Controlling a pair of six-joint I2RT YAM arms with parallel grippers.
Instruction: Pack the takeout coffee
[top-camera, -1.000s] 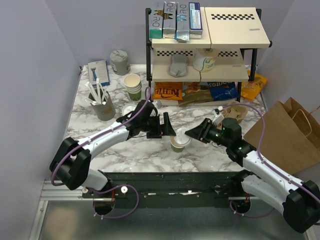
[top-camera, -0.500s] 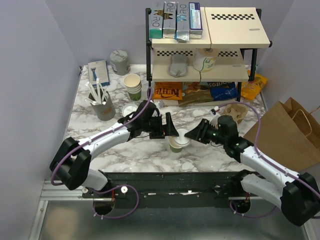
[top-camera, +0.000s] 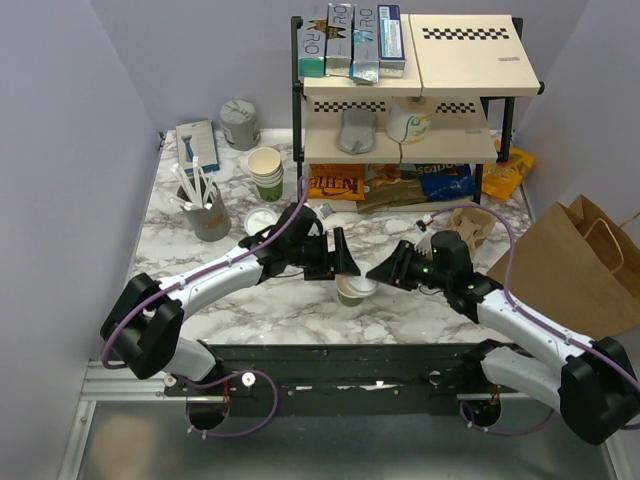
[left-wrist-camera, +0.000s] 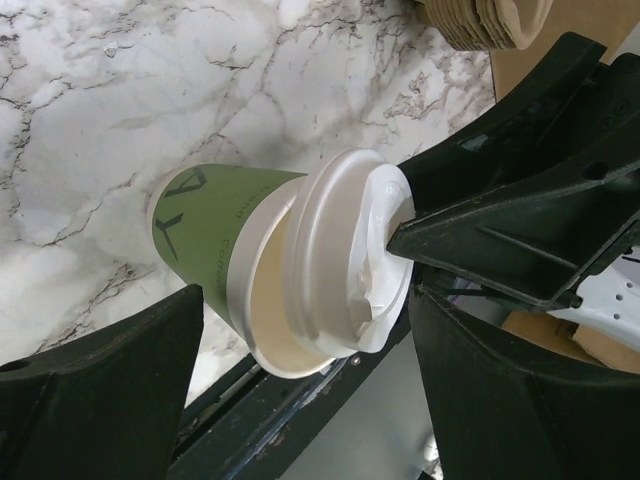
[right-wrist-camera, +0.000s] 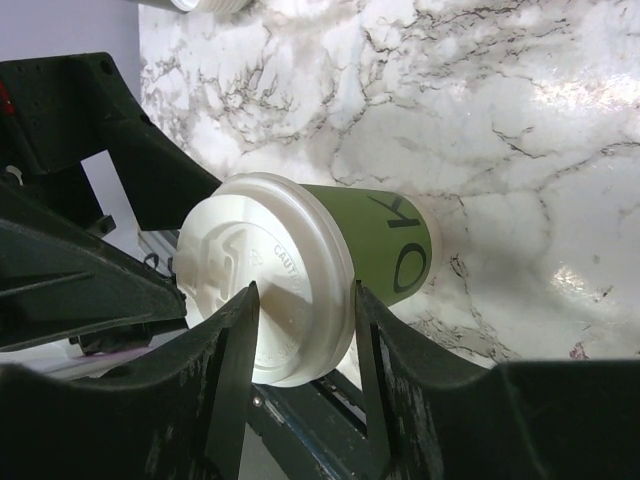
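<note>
The takeout coffee (top-camera: 352, 292) stands on the marble near the front edge, between both arms. It is a green-banded paper cup (left-wrist-camera: 215, 235) whose white lid (left-wrist-camera: 345, 265) sits askew, one side raised off the rim. My left gripper (top-camera: 345, 268) is wide open and straddles the cup (left-wrist-camera: 305, 300) with a gap on each side. My right gripper (top-camera: 380, 272) reaches over from the right with its jaws half apart (right-wrist-camera: 305, 292). One tip lies across the lid's (right-wrist-camera: 260, 290) top and the other is at its edge. The gap is narrower than the lid.
A brown paper bag (top-camera: 570, 270) stands open at the right. A black rack (top-camera: 400, 90) with boxes and snack bags fills the back. At the back left are stacked lidless cups (top-camera: 266, 170), a grey cup of white sticks (top-camera: 205, 215) and a loose lid (top-camera: 262, 218). Cardboard carriers (top-camera: 470, 225) lie behind the right arm.
The left gripper has moved right until its fingers straddle the cup. The right gripper has come down over the lid. The cup has stayed where it was.
</note>
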